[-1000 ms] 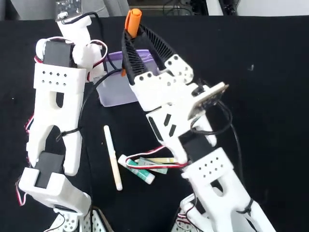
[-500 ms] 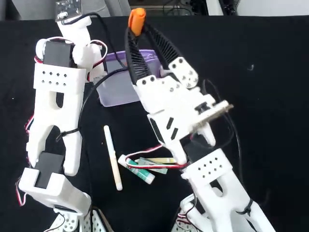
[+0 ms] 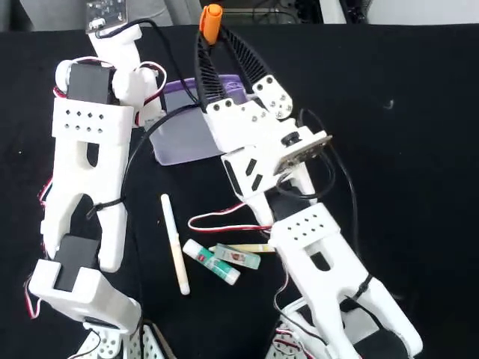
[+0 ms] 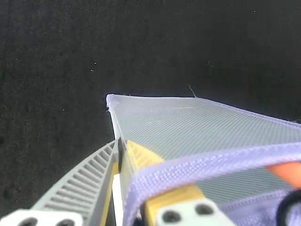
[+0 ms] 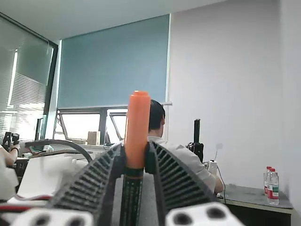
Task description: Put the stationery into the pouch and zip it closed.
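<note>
A translucent purple pouch (image 3: 183,134) lies at the back of the black table. My left gripper (image 3: 154,114) is at its left end, shut on the pouch's edge (image 4: 197,127), which its fingers (image 4: 141,155) pinch. Above the pouch, my right gripper (image 3: 212,41) is shut on an orange-capped marker (image 3: 211,21) held upright. In the right wrist view the marker (image 5: 137,127) stands between the ribbed fingers (image 5: 171,174). An orange bit (image 4: 284,170) shows at the pouch's mouth. On the table lie a white pen (image 3: 174,243), a green-white tube (image 3: 211,262), a small eraser (image 3: 238,256) and a yellowish pencil (image 3: 247,247).
The black table (image 3: 404,134) stretches to the right of the arms. A red-white cable (image 3: 224,224) loops off the right arm just above the loose stationery. The left arm's white links (image 3: 82,187) stand along the table's left side.
The right arm has swung left and turned its wrist, carrying the marker slightly up and back over the pouch. Its cable lifted off the loose stationery. The left arm stayed still.
</note>
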`<state>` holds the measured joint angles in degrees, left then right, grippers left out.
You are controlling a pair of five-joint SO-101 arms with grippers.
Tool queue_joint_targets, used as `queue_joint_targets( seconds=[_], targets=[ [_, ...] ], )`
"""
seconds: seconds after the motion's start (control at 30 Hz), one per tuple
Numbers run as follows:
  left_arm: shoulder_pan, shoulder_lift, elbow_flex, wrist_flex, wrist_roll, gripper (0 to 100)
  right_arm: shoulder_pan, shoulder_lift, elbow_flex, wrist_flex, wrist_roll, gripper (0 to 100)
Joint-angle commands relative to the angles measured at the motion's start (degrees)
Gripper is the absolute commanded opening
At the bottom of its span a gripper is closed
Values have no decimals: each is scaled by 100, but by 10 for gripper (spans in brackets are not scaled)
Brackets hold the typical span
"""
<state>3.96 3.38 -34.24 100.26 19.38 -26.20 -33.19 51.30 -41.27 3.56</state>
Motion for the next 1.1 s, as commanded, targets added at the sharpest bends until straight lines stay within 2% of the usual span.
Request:
queue_joint_targets(
  seconds=[0.0, 0.07, 0.27, 0.6, 0.73, 0.83, 1.07],
  targets=[
    [-40, -70, 4, 44, 53, 30, 70, 48, 224, -88, 26, 13],
    [-40, -70, 4, 44, 53, 30, 53, 48, 347, -88, 26, 31],
    [-40, -70, 4, 44, 53, 30, -404, 13, 409, 167, 70, 188],
    [-127, -70, 4, 44, 44, 30, -404, -13, 215, 484, 79, 191],
    [-215, -70, 4, 44, 35, 30, -246, -453, 163, 712, 79, 189],
    [-453, -70, -13, 35, 35, 30, -88, -1182, -48, 1688, 79, 188],
    [-998, -70, -4, -149, 18, 30, -70, -2554, -1455, 5319, 26, 188]
  ],
)
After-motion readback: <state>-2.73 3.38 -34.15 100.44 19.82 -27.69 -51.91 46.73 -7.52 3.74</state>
